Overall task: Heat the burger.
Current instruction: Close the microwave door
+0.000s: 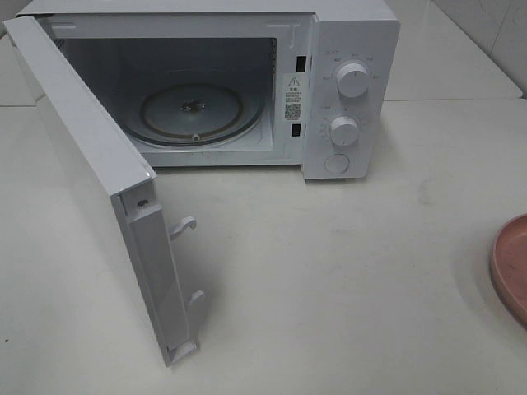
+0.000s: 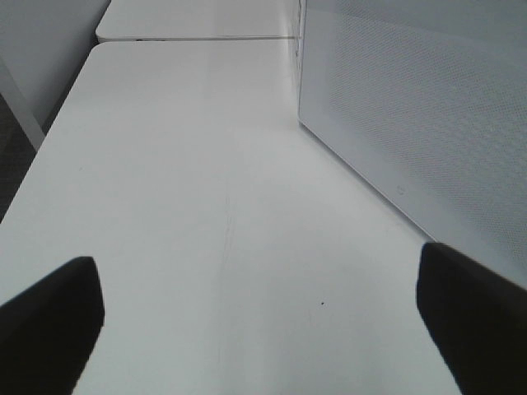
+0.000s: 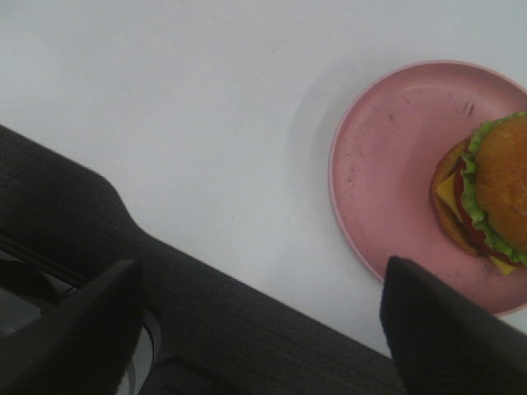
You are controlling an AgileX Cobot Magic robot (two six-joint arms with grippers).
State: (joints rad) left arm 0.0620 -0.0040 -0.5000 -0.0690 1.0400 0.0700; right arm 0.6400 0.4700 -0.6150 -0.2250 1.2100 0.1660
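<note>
One burger (image 3: 492, 191) on one pink plate (image 3: 387, 156); one microwave (image 1: 346, 49) open; both grippers spread, empty

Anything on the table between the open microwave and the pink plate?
No: in the exterior high view, only bare white table lies between the microwave and the pink plate.

- Pink plate (image 1: 512, 267): cut by the exterior view's right edge, only a sliver shows.
- Burger (image 3: 486, 193): cropped at the right wrist frame's edge.
- Warning label (image 1: 293, 97) on the microwave (image 1: 350, 49): print too small to read.
</note>
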